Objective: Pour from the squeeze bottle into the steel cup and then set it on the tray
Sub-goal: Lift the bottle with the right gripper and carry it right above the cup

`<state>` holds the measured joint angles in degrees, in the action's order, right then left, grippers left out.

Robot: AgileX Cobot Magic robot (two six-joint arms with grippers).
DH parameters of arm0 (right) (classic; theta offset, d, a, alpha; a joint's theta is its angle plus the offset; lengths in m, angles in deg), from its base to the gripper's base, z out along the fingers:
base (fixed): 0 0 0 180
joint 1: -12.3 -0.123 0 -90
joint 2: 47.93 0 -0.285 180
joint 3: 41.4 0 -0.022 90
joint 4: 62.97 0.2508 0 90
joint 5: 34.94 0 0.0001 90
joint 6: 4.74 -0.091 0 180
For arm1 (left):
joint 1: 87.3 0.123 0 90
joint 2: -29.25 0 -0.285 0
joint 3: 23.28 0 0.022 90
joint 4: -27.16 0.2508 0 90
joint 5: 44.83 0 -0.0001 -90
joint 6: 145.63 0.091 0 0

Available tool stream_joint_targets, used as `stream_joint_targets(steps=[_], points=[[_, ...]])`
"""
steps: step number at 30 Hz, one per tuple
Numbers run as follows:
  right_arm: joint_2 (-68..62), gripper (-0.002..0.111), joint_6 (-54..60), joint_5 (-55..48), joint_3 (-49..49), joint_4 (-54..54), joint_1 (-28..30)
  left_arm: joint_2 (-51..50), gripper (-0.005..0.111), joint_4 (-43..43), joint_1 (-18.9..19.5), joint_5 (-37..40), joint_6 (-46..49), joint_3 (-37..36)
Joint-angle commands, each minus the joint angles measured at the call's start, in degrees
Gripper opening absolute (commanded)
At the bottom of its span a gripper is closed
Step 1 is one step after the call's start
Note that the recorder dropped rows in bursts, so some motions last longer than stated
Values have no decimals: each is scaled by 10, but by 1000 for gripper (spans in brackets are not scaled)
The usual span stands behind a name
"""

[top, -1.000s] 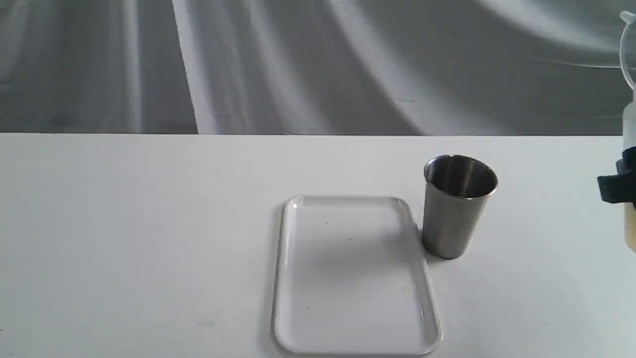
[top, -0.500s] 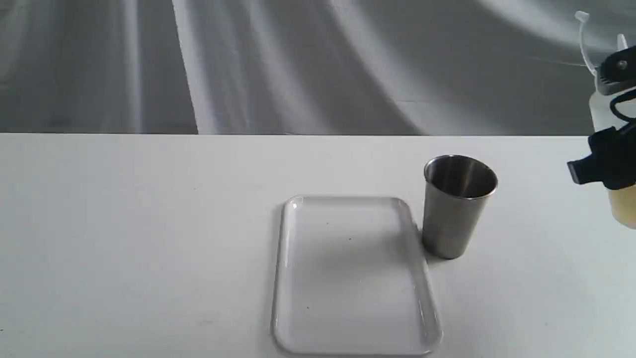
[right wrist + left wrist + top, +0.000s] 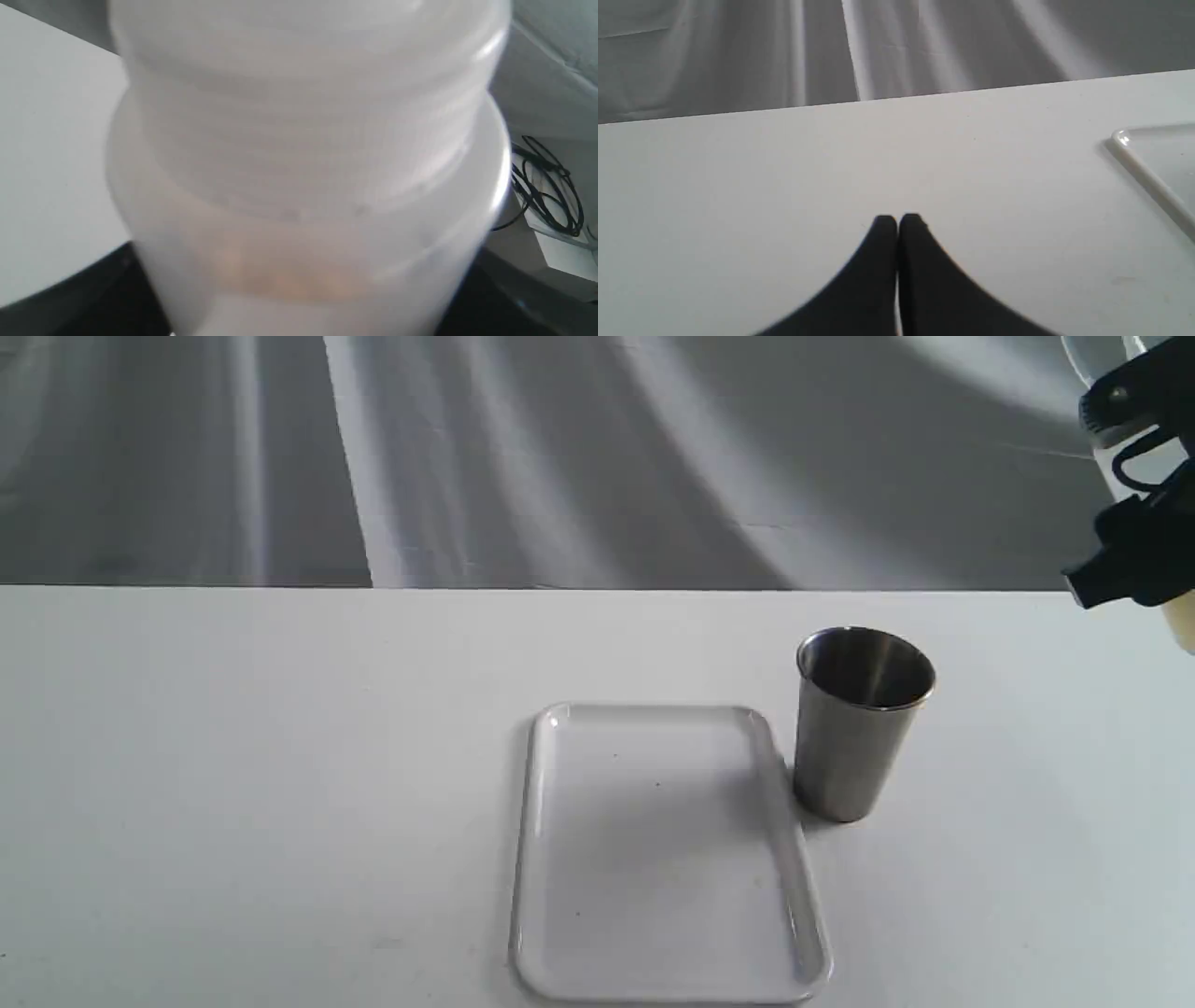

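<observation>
At the right edge of the white bench [image 3: 280, 756], the right pincer [image 3: 1131, 567] grips the squeeze bottle [image 3: 308, 163] in the air, up and right of the steel cup [image 3: 864, 723]. The left pincer [image 3: 897, 224] is closed, empty.

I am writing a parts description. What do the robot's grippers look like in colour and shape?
The left gripper has two matte black fingers, broad at the base and narrowing to small rounded tips, without markings. The right gripper is also black, with a small round screw and a thin black cable loop beside it.
</observation>
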<state>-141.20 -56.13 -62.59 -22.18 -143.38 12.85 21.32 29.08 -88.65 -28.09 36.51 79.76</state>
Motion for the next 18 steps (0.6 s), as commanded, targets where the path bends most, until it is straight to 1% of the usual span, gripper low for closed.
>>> stream_joint_targets(steps=[1, 6, 10, 18], points=[[1, 17, 2, 0, -8, -27, 1, 1, 0, 0, 1, -4, -1, -3], [0, 17, 6, 4, -8, -31, 1, 1, 0, 0, 1, -4, -2, -3], [-5, 17, 6, 4, -8, -84, -3, 1, 0, 0, 1, -4, -2, -3], [-49, 17, 6, -35, -8, -195, -54, 1, 0, 0, 1, -4, -1, -3]])
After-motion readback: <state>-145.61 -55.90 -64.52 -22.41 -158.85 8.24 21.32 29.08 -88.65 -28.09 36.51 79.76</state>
